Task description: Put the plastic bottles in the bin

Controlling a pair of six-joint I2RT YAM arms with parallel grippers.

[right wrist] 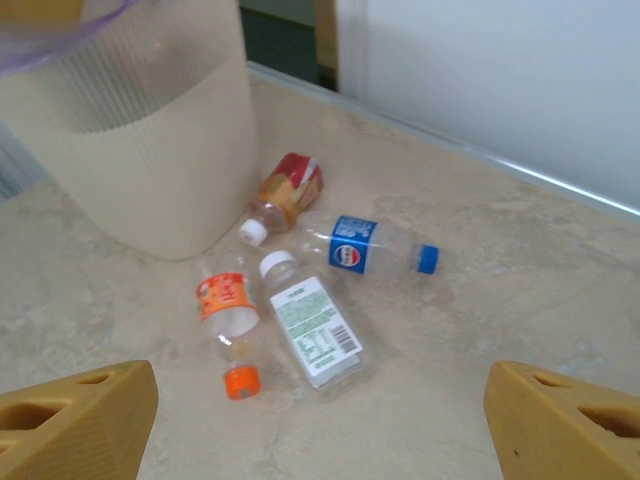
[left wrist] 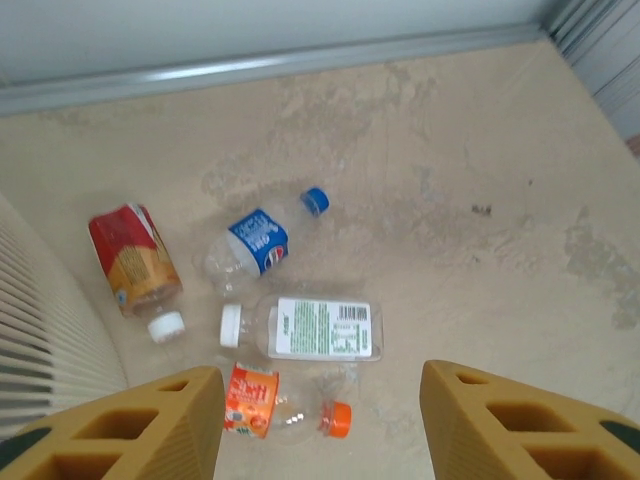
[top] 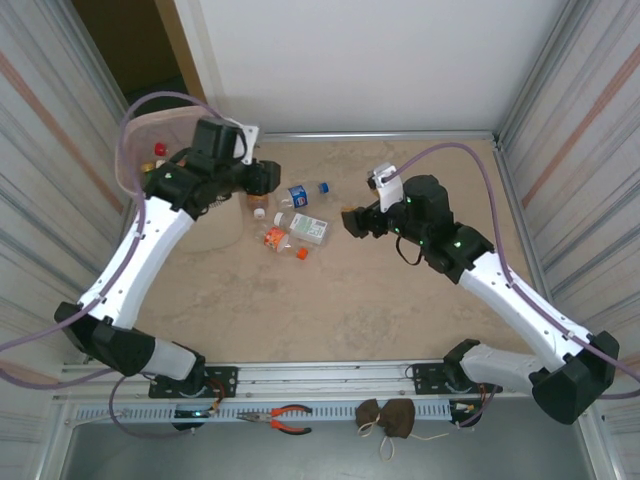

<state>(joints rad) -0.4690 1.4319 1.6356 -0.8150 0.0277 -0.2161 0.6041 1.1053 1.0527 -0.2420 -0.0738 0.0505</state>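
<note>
Nearer than the gaping right claw (right wrist: 320,425), left claw (left wrist: 320,450) apart, empty — directly below, near the tall pale-pink plastic bin (left wrist: 45,320), small clear orange-capped bottle (left wrist: 268,402), long axis finger-to-finger.

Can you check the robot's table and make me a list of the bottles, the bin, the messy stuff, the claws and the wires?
Surface: beige mottled table.
Job's things: four bottles lie on their sides beside the bin: blue-label bottle, white-label bottle, orange-label bottle, red-label bottle. More bottles sit inside the bin.
Clutter: orange-handled pliers and a brown pouch on the near rail.
Grippers: left gripper open, empty; right gripper open, empty.
Cables: purple cables loop off both arms, off the bottles.
Surroundings: white back wall, ribbed side panels.
</note>
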